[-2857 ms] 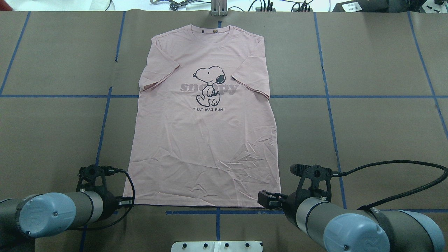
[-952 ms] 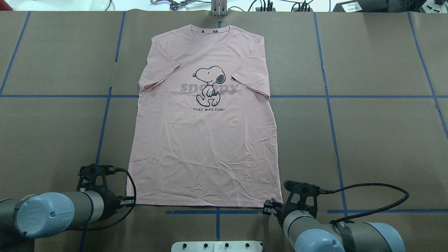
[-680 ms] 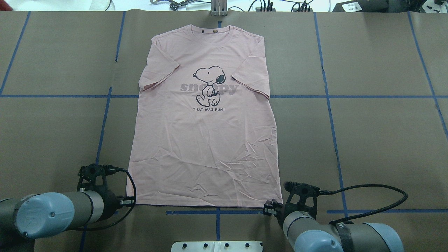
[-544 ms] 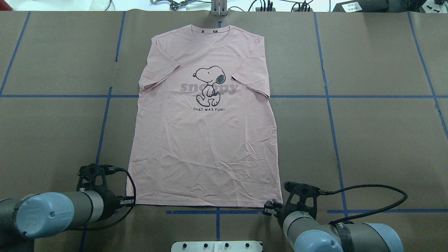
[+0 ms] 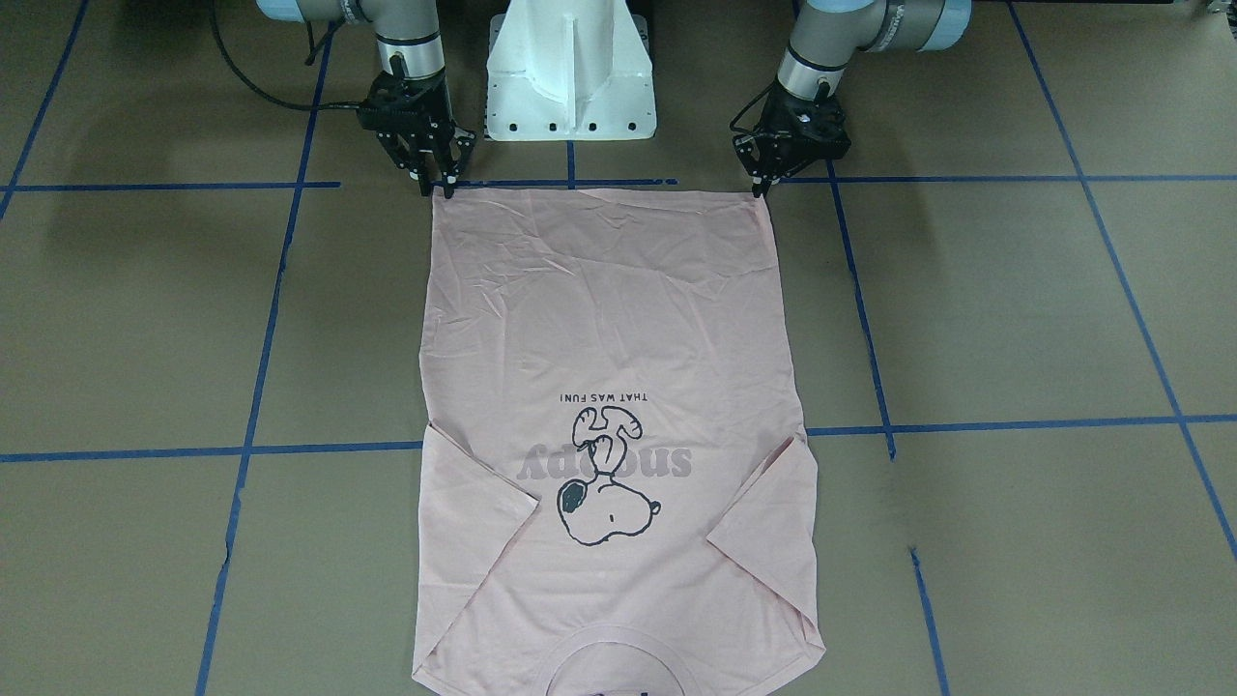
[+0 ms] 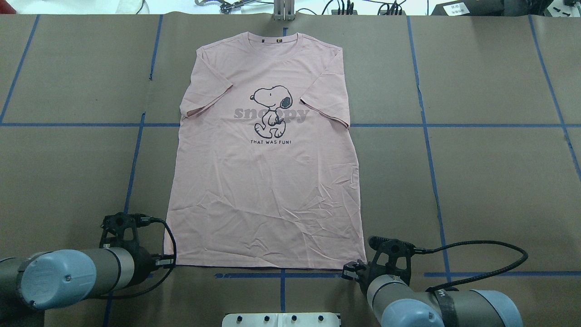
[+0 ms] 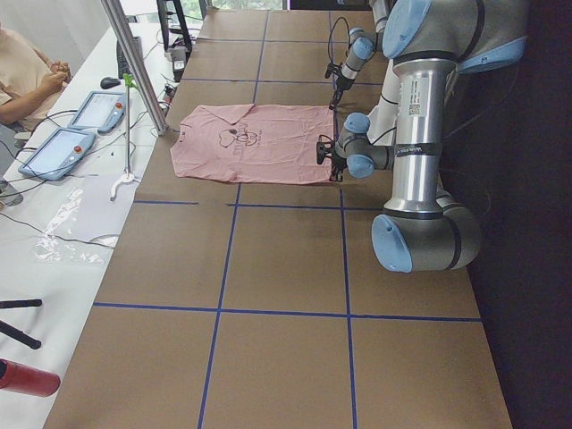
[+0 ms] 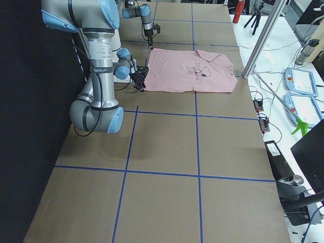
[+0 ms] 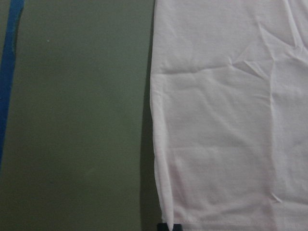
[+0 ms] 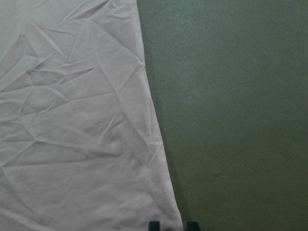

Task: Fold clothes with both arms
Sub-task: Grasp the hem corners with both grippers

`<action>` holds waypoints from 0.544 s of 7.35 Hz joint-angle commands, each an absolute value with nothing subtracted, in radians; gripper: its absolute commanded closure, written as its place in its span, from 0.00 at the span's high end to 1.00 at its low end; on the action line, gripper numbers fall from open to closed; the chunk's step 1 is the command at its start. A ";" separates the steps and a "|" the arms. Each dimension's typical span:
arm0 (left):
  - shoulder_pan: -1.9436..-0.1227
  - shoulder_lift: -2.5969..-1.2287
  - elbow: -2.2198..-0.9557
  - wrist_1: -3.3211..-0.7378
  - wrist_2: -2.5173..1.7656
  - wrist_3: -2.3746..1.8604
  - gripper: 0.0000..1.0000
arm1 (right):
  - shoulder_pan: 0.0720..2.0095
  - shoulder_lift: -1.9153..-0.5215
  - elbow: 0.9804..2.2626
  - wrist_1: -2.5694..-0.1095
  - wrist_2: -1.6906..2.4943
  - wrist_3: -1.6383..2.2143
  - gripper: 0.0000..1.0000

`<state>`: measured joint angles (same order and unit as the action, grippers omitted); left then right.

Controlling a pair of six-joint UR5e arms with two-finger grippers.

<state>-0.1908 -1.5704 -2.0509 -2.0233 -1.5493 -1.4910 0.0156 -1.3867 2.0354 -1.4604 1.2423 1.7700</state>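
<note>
At both end effectors (image 5: pixel 437 184) (image 5: pixel 761 186): T-shirt (image 5: pixel 609 319) hem corners.

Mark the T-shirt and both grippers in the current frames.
T-shirt (image 6: pixel 268 204): overhead view, lower front panel below the print.
left gripper (image 5: pixel 758 189): front-facing view, fingertips at a hem corner.
right gripper (image 5: pixel 437 186): front-facing view, between fingertips at the other hem corner.

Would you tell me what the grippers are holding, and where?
Unclear: left gripper and right gripper sit at bottom corners of the T-shirt; no grip visible.
</note>
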 commanded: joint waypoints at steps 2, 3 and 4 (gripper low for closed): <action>-0.190 -1.571 -2.060 -2.023 -1.549 -1.490 0.00 | 0.020 -1.387 2.046 -1.460 1.243 1.769 0.00; -0.190 -1.571 -2.068 -2.023 -1.552 -1.489 0.00 | 0.031 -1.388 2.074 -1.460 1.250 1.761 0.00; -0.195 -1.566 -2.104 -2.014 -1.558 -1.483 0.00 | 0.038 -1.406 2.139 -1.463 1.253 1.761 0.00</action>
